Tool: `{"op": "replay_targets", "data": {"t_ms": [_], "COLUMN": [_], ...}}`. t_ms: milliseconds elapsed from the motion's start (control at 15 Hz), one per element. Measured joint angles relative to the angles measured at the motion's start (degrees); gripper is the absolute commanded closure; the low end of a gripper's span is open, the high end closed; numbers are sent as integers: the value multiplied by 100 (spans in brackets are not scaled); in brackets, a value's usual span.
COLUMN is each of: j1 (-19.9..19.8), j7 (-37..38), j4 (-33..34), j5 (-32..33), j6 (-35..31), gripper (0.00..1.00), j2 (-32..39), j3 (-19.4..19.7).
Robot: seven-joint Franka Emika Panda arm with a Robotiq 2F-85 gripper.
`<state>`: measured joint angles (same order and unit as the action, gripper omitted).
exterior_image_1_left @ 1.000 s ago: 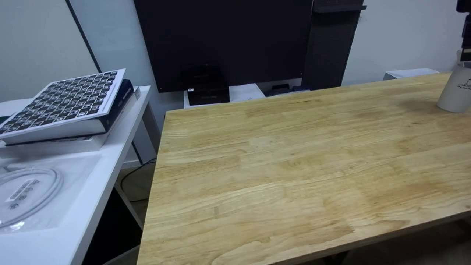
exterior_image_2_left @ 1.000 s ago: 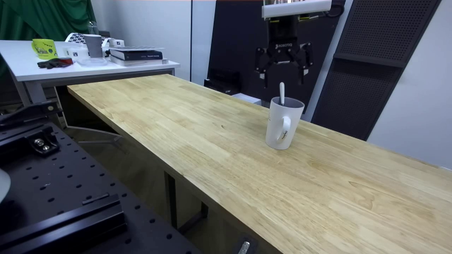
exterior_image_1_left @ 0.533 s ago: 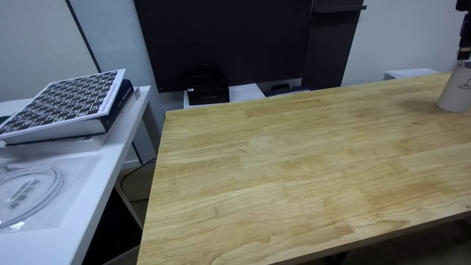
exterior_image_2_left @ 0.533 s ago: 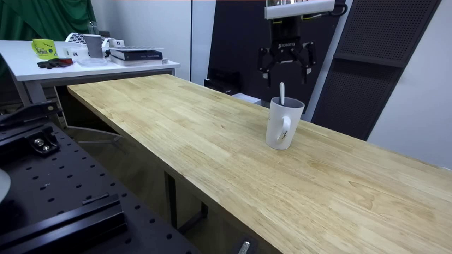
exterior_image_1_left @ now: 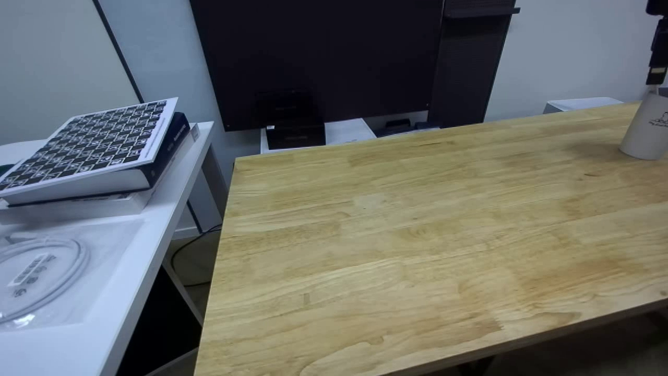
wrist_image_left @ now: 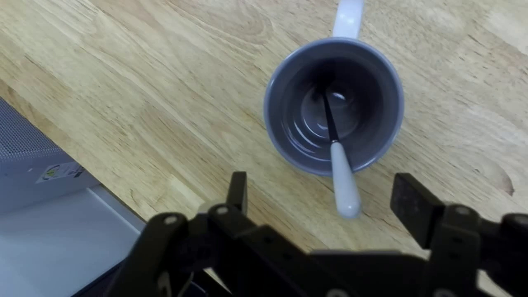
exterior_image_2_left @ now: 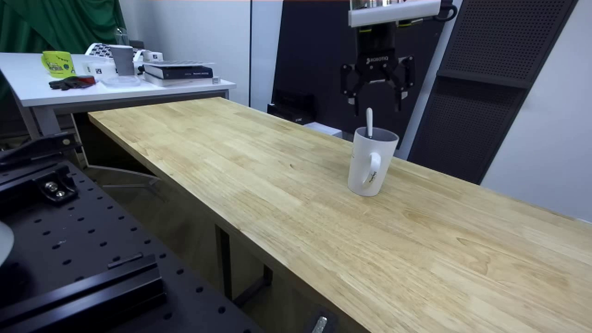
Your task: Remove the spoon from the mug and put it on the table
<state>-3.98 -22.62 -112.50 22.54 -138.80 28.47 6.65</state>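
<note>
The pale mug (exterior_image_2_left: pixel 361 172) stands upright on the wooden table (exterior_image_2_left: pixel 259 175); it also shows in an exterior view (exterior_image_1_left: pixel 645 130), cut by the right edge. The spoon (exterior_image_2_left: pixel 369 121) leans in the mug with its pale handle sticking up past the rim. In the wrist view the spoon's handle (wrist_image_left: pixel 345 183) crosses the near rim of the mug (wrist_image_left: pixel 371 136), and its dark shaft goes down inside. My gripper (exterior_image_2_left: pixel 377 107) is open and empty just above the handle. In the wrist view the handle's end lies between the two spread fingers of the gripper (wrist_image_left: pixel 321 189), apparently touching neither.
A white desk (exterior_image_2_left: pixel 138 95) with books (exterior_image_2_left: pixel 178 71), a green mug (exterior_image_2_left: pixel 58 64) and a grey cup (exterior_image_2_left: pixel 122 60) stands beyond the table's far end. A black perforated board (exterior_image_2_left: pixel 115 259) is in front. A dark panel (exterior_image_2_left: pixel 319 60) stands behind the table.
My gripper has shifted a little sideways above the mug, to the right in one exterior view, bringing the fingers to either side of the handle. The mug and spoon have not moved.
</note>
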Motion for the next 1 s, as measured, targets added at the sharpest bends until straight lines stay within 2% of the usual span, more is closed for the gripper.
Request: {"op": "replay_targets", "data": {"t_ms": [533, 667, 733, 1000], "j1": [0, 0, 2, 7], "j7": [0, 0, 1, 2], "j4": [0, 0, 0, 6], "j5": [0, 0, -3, -2], "j6": [-3, -3, -3, -1], "gripper": [97, 100, 96, 96], "j2": [48, 61, 62, 65], "j3": [0, 0, -2, -4]}}
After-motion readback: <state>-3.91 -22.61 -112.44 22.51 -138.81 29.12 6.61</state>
